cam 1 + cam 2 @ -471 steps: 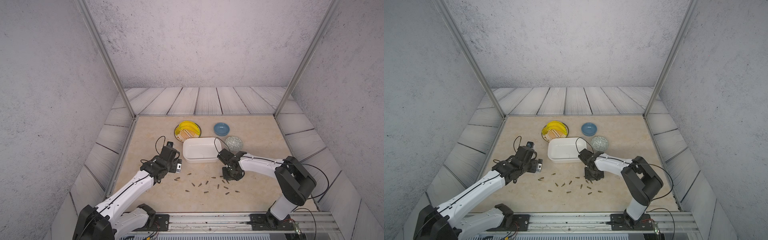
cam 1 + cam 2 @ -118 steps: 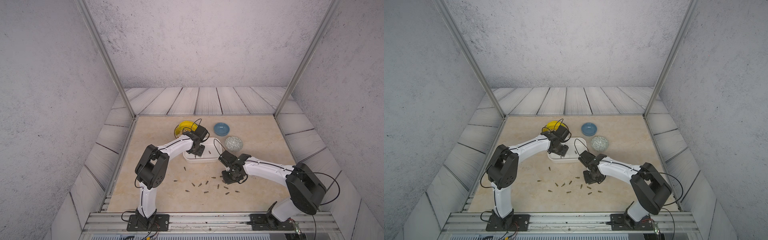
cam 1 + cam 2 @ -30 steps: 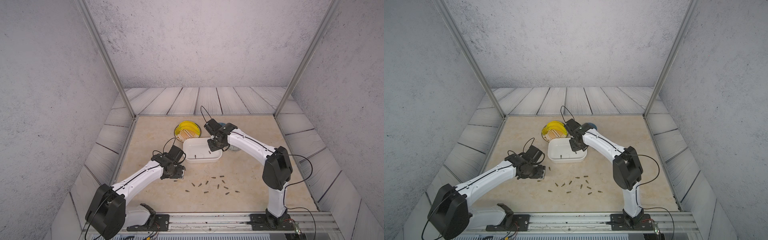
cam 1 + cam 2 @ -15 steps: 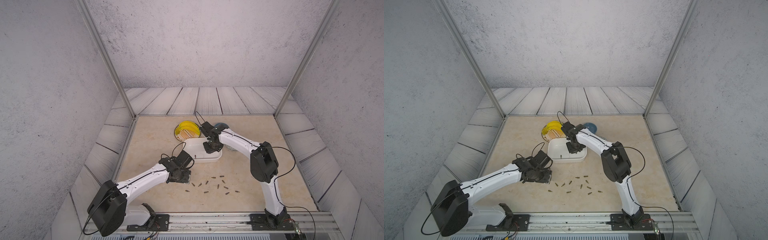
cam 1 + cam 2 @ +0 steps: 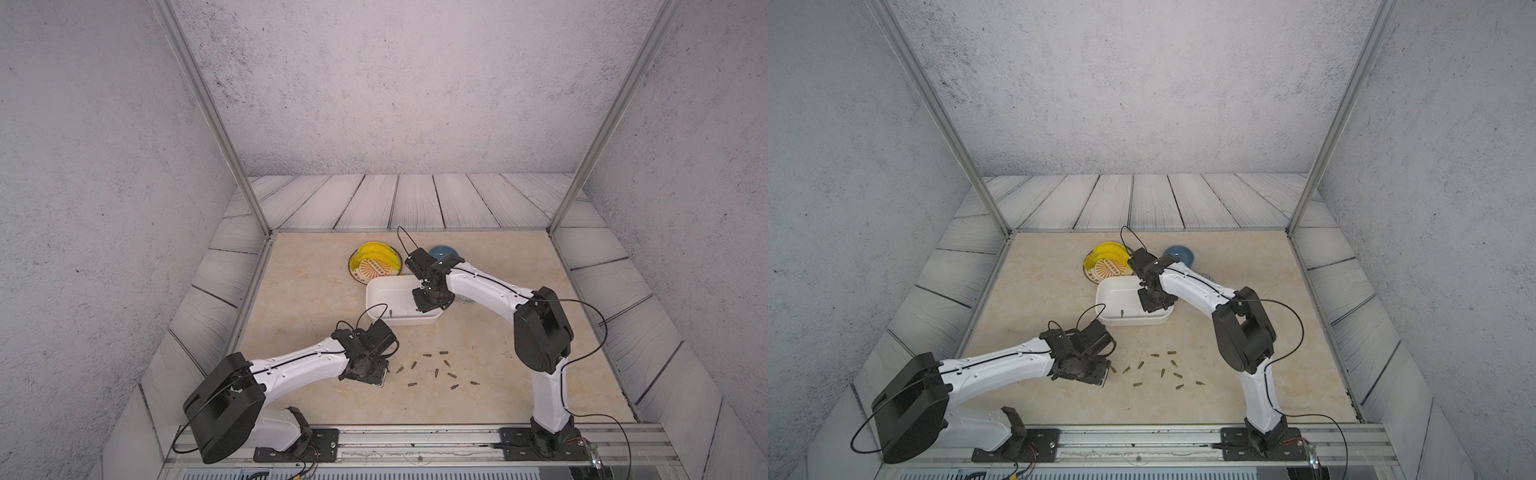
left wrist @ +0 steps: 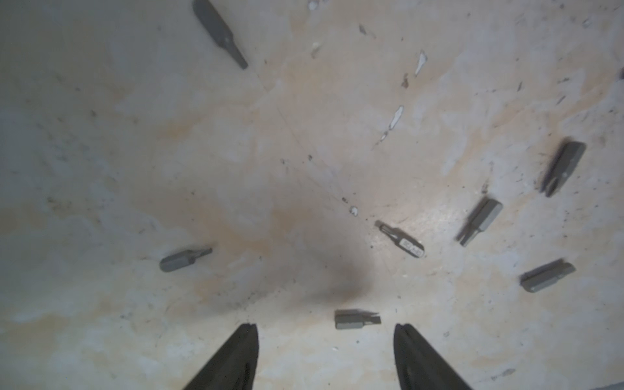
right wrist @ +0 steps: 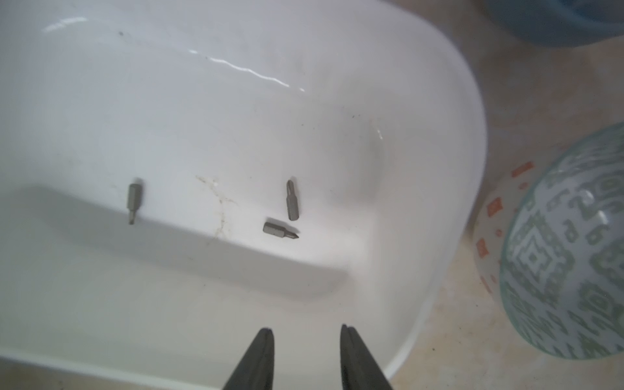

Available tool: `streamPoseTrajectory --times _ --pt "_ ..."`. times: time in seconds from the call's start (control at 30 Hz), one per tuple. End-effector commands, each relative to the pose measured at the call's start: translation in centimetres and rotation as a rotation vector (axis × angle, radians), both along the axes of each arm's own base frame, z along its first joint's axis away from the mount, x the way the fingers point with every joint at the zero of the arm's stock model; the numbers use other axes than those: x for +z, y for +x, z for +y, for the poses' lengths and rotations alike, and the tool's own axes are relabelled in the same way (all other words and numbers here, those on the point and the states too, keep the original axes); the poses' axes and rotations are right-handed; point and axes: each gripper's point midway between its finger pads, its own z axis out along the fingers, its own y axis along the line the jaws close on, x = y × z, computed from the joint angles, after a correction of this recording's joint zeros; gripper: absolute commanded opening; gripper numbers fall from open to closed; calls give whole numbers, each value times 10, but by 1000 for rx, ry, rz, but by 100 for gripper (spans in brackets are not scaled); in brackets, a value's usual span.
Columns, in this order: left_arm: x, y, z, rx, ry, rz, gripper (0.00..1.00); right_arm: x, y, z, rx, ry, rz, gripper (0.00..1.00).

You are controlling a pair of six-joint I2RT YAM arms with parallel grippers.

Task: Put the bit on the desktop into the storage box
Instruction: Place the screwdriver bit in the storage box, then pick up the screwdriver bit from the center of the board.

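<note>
**Though One Bit Bears a Label, It Cannot Be Read**

The labelled bit [image 6: 401, 240] carries white print, too blurred to read. Loose bits [image 6: 479, 221], short grey hex shanks, scatter the desktop [image 6: 202, 169]; three bits [image 7: 281, 233] lie in the storage box [image 7: 422, 169]. Left gripper [image 6: 325, 326]: wide, empty, above the desktop. Right gripper [image 7: 305, 328]: narrowly parted, empty, above the box.

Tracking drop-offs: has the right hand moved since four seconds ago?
Yes: the right hand left the loose bits and now sits farther back, over the storage box.

Speckled grey walls [image 5: 374, 83], wood-plank panels [image 5: 415, 203]
</note>
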Motion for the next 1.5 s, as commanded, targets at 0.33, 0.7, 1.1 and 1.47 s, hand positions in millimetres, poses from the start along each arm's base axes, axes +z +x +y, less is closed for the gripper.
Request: streamPoseTrajectory --times 0.33,0.7,1.1,1.47 --pt "2 17 -30 10 -38 -54 70 73 -23 -55 -80 7 -131 40" --pt "0 36 -38 35 25 -90 70 69 -31 -84 -128 11 -124 40" --pt "-13 36 -31 29 102 -66 70 69 -33 -94 -141 12 -123 40" --pt "-27 26 -23 28 131 -19 63 68 -36 -96 -149 19 -118 40"
